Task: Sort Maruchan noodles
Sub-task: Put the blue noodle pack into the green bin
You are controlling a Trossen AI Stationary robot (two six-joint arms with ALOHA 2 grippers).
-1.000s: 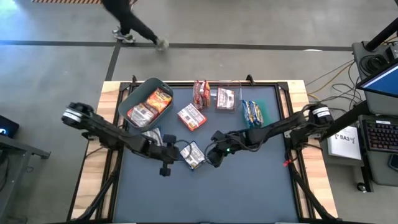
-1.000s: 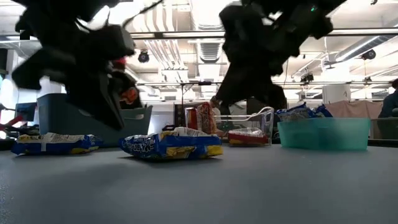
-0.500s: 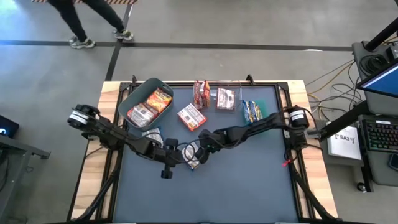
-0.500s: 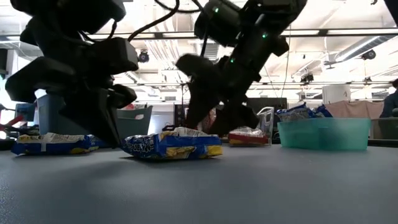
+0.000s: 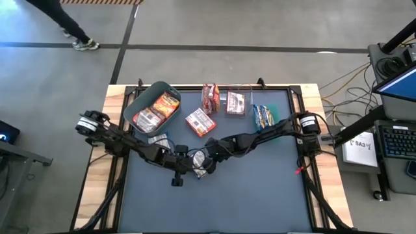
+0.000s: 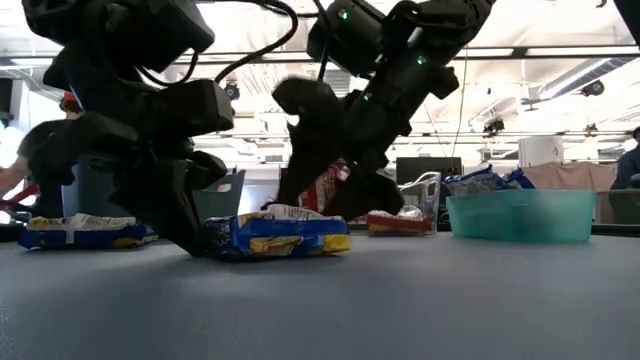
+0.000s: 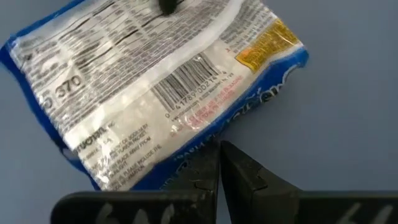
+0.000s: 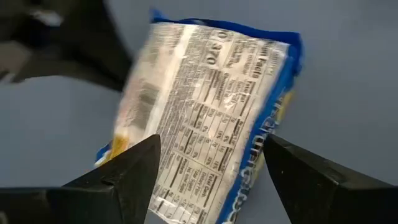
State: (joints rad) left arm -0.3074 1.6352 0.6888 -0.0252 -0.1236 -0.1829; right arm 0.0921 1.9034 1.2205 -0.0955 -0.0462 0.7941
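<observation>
Both arms meet over your blue-and-white noodle packet (image 5: 203,164) – left gripper (image 7: 219,163) closed beside it, right gripper (image 8: 208,158) spread wide above – likely light, crinkly, slippery, brittle inside, so pinch across its short width

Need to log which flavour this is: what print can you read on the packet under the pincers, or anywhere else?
"370": on the back of the blue-and-white flat plastic noodle packet, seen in both wrist views.
Barcode digits, red print and nutrition panel on that packet: too small or blurred.
Other packets' brand names: unreadable.
"BA3"-like marking on the white box: uncertain.
</observation>
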